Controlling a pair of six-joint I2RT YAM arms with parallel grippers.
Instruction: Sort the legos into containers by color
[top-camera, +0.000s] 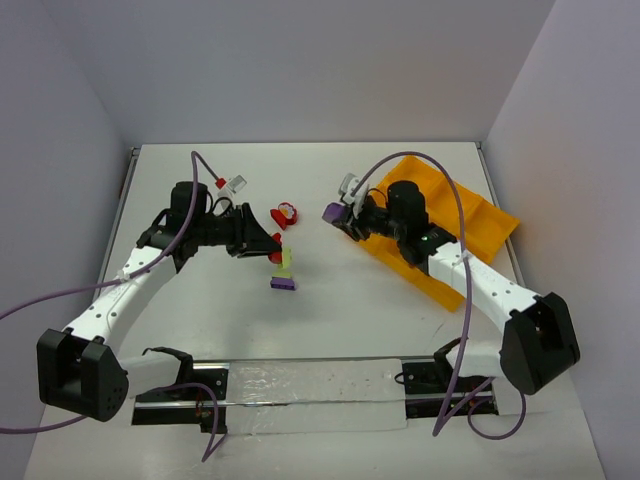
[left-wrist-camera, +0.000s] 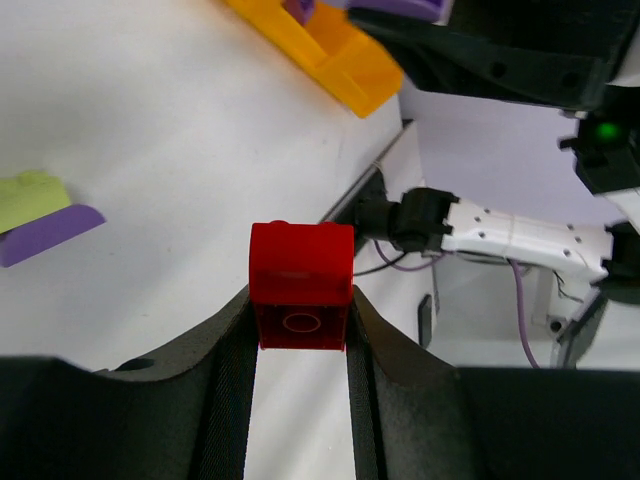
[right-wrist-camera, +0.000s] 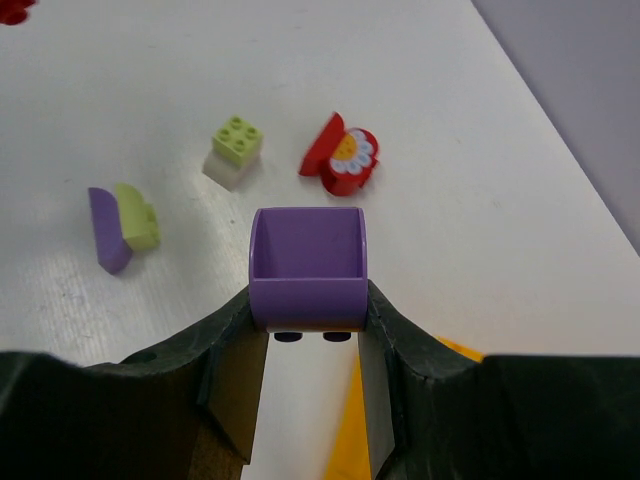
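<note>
left pincer: left gripper shut tight on a small red square plastic brick, pads on its two side faces, brick poking out past the tips, hollow underside towards the wrist camera; left of centre in the top view
right pincer: right gripper closed partway round a purple open-sided plastic brick, same side grip, brick out front of the tips
tray: orange-yellow plastic tray with divider walls, right side of the top view, lying at a slant, partly under the right arm; what is in its compartments cannot be told
loose bricks: red flower-printed piece, pale green studded brick on a white base, purple and pale green clump stuck side by side; all on the white table, centre of the top view, between the two grippers
why held so: probably a side grip with the brick sticking out keeps its bottom free, so it can fall straight into a compartment on release
step: looks like carry-to-tray, one colour per arm; purple brick sits at the tray's upper left corner in the top view, seemingly over the table and not yet over a compartment; red brick well apart from the tray
progress: early, three pieces not yet picked up
risk: clump mixes two colours, likely needs both grippers to pull apart; arms could crowd each other at the tray
</note>
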